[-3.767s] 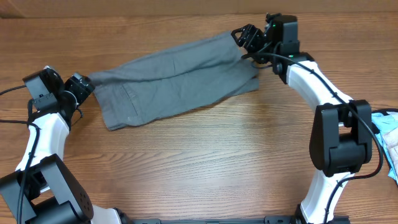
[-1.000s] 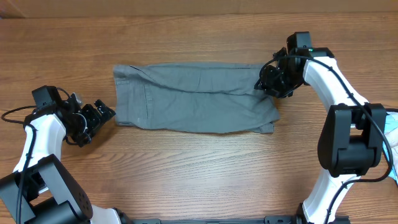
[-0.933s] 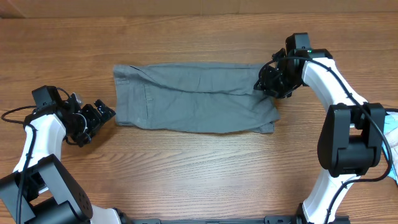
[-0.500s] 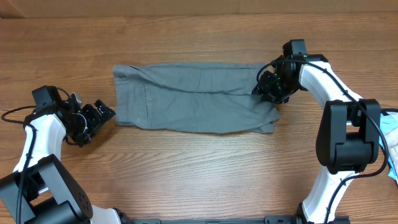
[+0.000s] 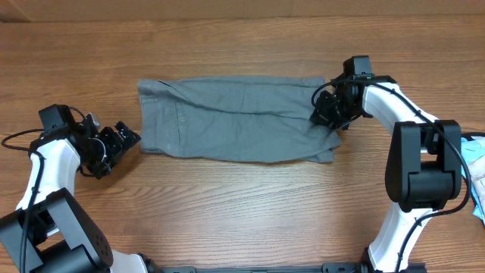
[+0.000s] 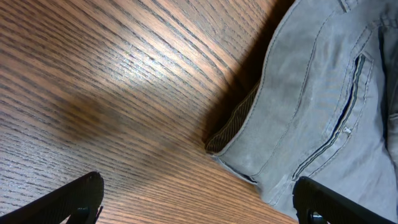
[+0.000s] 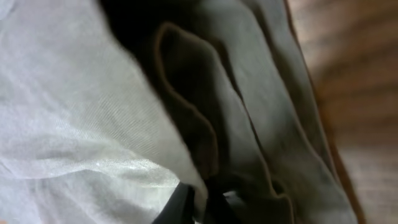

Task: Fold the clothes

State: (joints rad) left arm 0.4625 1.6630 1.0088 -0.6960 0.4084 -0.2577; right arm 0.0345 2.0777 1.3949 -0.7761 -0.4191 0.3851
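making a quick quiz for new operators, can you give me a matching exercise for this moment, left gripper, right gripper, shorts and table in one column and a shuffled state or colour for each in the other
Column A
1. left gripper
2. right gripper
3. shorts
4. table

Column B
a. grey, folded in half
b. shut on the edge of the shorts
c. brown wood grain
d. open, beside the shorts and apart from them

Pairs: 1-d, 2-b, 3-a, 4-c
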